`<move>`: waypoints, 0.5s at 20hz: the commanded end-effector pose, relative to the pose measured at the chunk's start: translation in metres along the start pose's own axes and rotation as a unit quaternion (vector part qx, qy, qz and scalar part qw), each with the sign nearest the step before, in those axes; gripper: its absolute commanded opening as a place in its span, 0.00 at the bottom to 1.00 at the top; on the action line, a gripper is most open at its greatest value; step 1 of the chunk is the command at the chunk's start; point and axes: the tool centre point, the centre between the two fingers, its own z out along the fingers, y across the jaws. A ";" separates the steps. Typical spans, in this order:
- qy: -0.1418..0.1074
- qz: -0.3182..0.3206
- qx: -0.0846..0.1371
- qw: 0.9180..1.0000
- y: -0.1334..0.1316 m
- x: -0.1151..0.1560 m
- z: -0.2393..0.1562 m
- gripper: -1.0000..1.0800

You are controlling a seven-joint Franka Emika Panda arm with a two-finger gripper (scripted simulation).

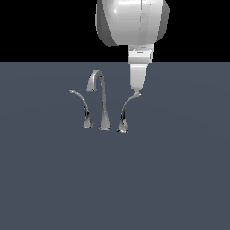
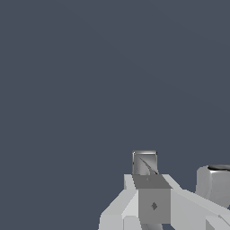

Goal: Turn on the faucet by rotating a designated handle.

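Note:
The chrome faucet stands on the dark floor in the exterior view, with its tall hooked gooseneck spout (image 1: 102, 96) in the middle. The designated handle (image 1: 125, 112) is the lever on the exterior view's right, with a flared base and a thin tip curving up and right. The matching lever (image 1: 83, 108) arcs towards the exterior view's left. My gripper (image 1: 136, 91) hangs straight down with its fingers together, and its end touches the designated handle's tip. In the wrist view the gripper (image 2: 144, 162) shows closed, with a thin dark sliver on the handle's tip just beyond it.
A rounded chrome part (image 2: 214, 184) shows at the edge of the wrist view; I cannot tell which piece of the faucet it is. Flat dark grey floor (image 1: 170, 179) surrounds the faucet.

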 end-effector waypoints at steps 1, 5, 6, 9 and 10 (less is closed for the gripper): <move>0.000 0.000 0.000 1.000 0.007 0.003 0.000 0.00; 0.000 0.001 0.000 1.000 0.018 0.008 0.000 0.00; 0.000 0.001 0.000 1.000 0.021 0.009 0.000 0.00; 0.000 0.001 0.000 1.000 0.029 0.012 0.000 0.00; 0.000 0.001 0.000 1.000 0.032 0.013 0.000 0.00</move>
